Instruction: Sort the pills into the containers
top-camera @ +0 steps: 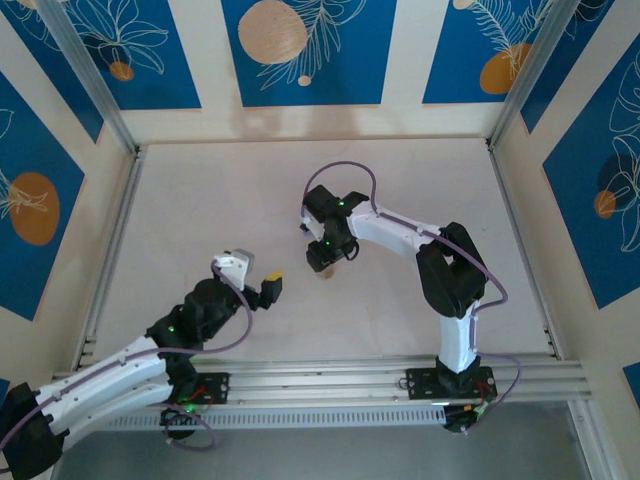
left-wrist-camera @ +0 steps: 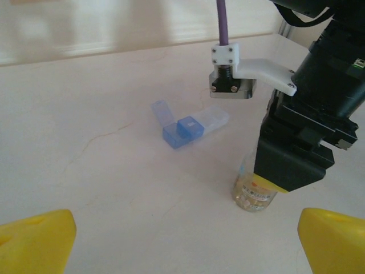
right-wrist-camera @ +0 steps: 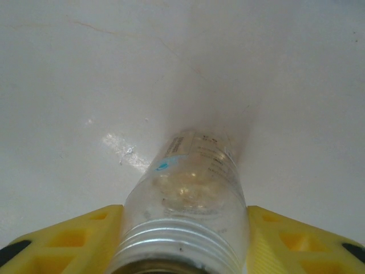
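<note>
A small clear vial (right-wrist-camera: pixel 188 188) stands upright on the table, its threaded neck uncapped, with the pills (left-wrist-camera: pixel 252 198) as a tan mass at its bottom. My right gripper (right-wrist-camera: pixel 185 242) comes down over it, a yellow finger (right-wrist-camera: pixel 68 240) pressed against each side of the vial. From above, the right gripper (top-camera: pixel 327 258) sits mid-table. The pill box (left-wrist-camera: pixel 185 130) with its containers lies just beyond the vial (left-wrist-camera: pixel 254 191), part blue, part clear, with one blue lid (left-wrist-camera: pixel 162 111) flipped up. My left gripper (left-wrist-camera: pixel 185 240) is open and holds nothing, a short way to the left of the vial.
The left gripper (top-camera: pixel 272 287) hovers left of the vial, close to the right arm's wrist. A purple cable (left-wrist-camera: pixel 222 23) hangs over the right wrist. Metal rails (top-camera: pixel 330 380) run along the near edge and walls enclose the pale table (top-camera: pixel 200 200).
</note>
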Robot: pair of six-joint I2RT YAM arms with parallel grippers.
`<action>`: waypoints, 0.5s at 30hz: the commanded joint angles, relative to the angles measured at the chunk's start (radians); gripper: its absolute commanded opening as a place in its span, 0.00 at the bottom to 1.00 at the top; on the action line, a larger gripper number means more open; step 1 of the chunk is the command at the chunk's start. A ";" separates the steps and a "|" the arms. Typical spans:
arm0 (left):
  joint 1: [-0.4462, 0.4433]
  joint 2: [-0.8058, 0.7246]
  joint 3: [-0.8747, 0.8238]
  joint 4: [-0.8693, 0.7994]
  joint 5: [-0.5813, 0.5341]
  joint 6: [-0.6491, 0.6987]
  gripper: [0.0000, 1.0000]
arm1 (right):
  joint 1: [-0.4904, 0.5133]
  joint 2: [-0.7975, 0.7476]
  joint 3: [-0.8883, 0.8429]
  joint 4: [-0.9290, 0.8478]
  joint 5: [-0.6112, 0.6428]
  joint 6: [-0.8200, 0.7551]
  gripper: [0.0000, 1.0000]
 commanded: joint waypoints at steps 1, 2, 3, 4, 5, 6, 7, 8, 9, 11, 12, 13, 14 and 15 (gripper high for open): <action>0.008 0.013 -0.032 0.087 0.047 0.017 0.99 | 0.001 -0.017 0.020 -0.031 -0.022 -0.017 0.47; 0.009 0.023 -0.037 0.114 0.062 0.029 0.99 | -0.004 -0.032 0.018 -0.032 -0.035 -0.019 0.47; 0.009 0.032 -0.042 0.142 0.079 0.048 0.99 | -0.011 -0.047 0.017 -0.033 -0.049 -0.020 0.46; 0.010 0.051 -0.046 0.180 0.099 0.067 0.99 | -0.020 -0.069 0.016 -0.032 -0.067 -0.020 0.46; 0.010 0.072 -0.051 0.231 0.112 0.085 0.99 | -0.030 -0.091 0.015 -0.034 -0.086 -0.022 0.45; 0.010 0.096 -0.059 0.293 0.128 0.105 0.99 | -0.039 -0.111 0.016 -0.039 -0.100 -0.022 0.45; 0.010 0.129 -0.068 0.368 0.154 0.131 0.99 | -0.049 -0.138 0.019 -0.046 -0.115 -0.023 0.45; 0.010 0.165 -0.073 0.440 0.180 0.161 0.99 | -0.058 -0.164 0.024 -0.056 -0.131 -0.027 0.45; 0.011 0.197 -0.070 0.489 0.200 0.180 0.99 | -0.066 -0.189 0.030 -0.069 -0.148 -0.032 0.45; 0.012 0.288 -0.051 0.596 0.270 0.226 0.99 | -0.079 -0.241 0.042 -0.101 -0.172 -0.050 0.45; 0.013 0.325 -0.042 0.641 0.312 0.247 0.99 | -0.084 -0.263 0.050 -0.118 -0.179 -0.062 0.45; 0.015 0.367 -0.030 0.689 0.364 0.278 0.99 | -0.089 -0.288 0.057 -0.136 -0.190 -0.077 0.45; 0.020 0.416 -0.018 0.729 0.421 0.317 0.99 | -0.094 -0.311 0.066 -0.154 -0.209 -0.099 0.45; 0.030 0.455 -0.009 0.755 0.459 0.348 0.99 | -0.094 -0.332 0.073 -0.167 -0.229 -0.123 0.45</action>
